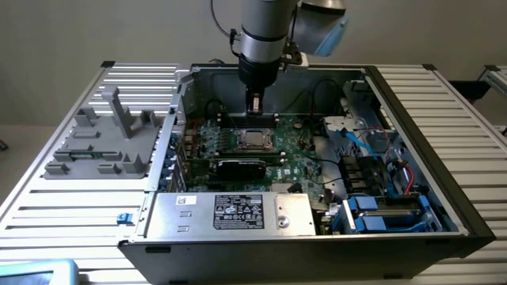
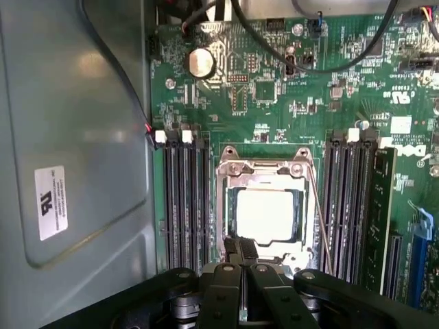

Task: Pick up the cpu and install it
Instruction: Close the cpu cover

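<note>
- Showing an open computer case (image 1: 317,252) lying on a slatted table (image 1: 71,208), with the green motherboard (image 1: 300,155) exposed at its floor.
- Hanging from the arm above the rear of the case: gripper (image 1: 255,107), pointing straight down, a short way above the board.
- Pressing together in the wrist view – gripper (image 2: 240,250) closed, with nothing visibly clamped between the dark fingers.
- Resting flat in the middle of the motherboard (image 2: 274,116): the cpu (image 1: 253,139), silvery top plate facing up, apart from the gripper.
- Sitting inside the socket's metal frame (image 2: 230,168) in the wrist view – the cpu (image 2: 264,214), just beyond the fingertips.
- Flanking the socket on both sides: banks of black memory slots (image 2: 185,199), one module standing in the near bank.
- Occupying the near corner of the case: silver power supply (image 1: 237,212) bearing a black label.
- Filling the bays toward the exterior view's right: blue drive caddies (image 1: 372,215), with cables running above them.
- Lying just in front of the socket: a black expansion card (image 1: 241,168).
- Standing outside the case, on the table toward the exterior view's left: a grey moulded fixture (image 1: 103,142).
- Carrying a white sticker (image 2: 51,202): the grey case wall (image 2: 75,103) beside the board.
</note>
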You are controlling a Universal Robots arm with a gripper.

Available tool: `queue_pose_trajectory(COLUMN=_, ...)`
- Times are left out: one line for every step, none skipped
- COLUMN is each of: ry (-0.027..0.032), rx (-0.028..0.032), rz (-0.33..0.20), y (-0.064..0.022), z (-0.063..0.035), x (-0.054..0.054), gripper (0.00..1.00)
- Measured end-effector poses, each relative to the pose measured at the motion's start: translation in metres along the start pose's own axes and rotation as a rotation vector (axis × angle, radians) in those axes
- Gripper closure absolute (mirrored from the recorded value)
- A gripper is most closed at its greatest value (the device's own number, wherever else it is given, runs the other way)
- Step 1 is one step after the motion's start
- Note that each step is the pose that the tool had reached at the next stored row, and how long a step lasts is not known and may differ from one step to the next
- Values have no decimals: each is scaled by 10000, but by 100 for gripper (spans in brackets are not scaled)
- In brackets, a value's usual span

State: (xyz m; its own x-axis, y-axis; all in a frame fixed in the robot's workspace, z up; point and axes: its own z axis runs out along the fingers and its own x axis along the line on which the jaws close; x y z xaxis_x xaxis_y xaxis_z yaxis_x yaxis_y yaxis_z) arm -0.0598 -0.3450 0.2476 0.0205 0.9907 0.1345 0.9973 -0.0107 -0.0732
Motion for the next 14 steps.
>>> queue_pose_trajectory(ry=-3, rx=1, rz=1, y=-18, z=18, x=-4, gripper=89)
queue_pose_trajectory(ry=-4, rx=2, rz=2, y=-28, z=36, x=-8, gripper=89)
queue_pose_trajectory(ry=-3, rx=2, rz=1, y=-36, z=55, x=-12, gripper=89)
queue_pose_trajectory(ry=-2, rx=1, rz=2, y=-45, z=73, x=-17, gripper=89)
queue_pose_trajectory(ry=-3, rx=1, rz=2, y=-55, z=92, x=-23, gripper=89)
queue_pose_trajectory(ry=-3, rx=2, rz=2, y=-68, z=110, x=-29, gripper=89)
queue_pose_trajectory(ry=-3, rx=1, rz=2, y=-78, z=128, x=-35, gripper=89)
queue_pose_trajectory(ry=-3, rx=1, rz=3, y=-82, z=145, x=-49, gripper=89)
queue_pose_trajectory(ry=-4, rx=2, rz=1, y=-86, z=159, x=-62, gripper=89)
queue_pose_trajectory(ry=-3, rx=2, rz=3, y=-90, z=176, x=-74, gripper=89)
queue_pose_trajectory(ry=-3, rx=1, rz=4, y=-94, z=192, x=-86, gripper=89)
queue_pose_trajectory(ry=-3, rx=1, rz=4, y=-98, z=208, x=-99, gripper=89)
queue_pose_trajectory(ry=-2, rx=0, rz=4, y=-104, z=226, x=-110, gripper=89)
queue_pose_trajectory(ry=-1, rx=1, rz=3, y=-114, z=244, x=-118, gripper=89)
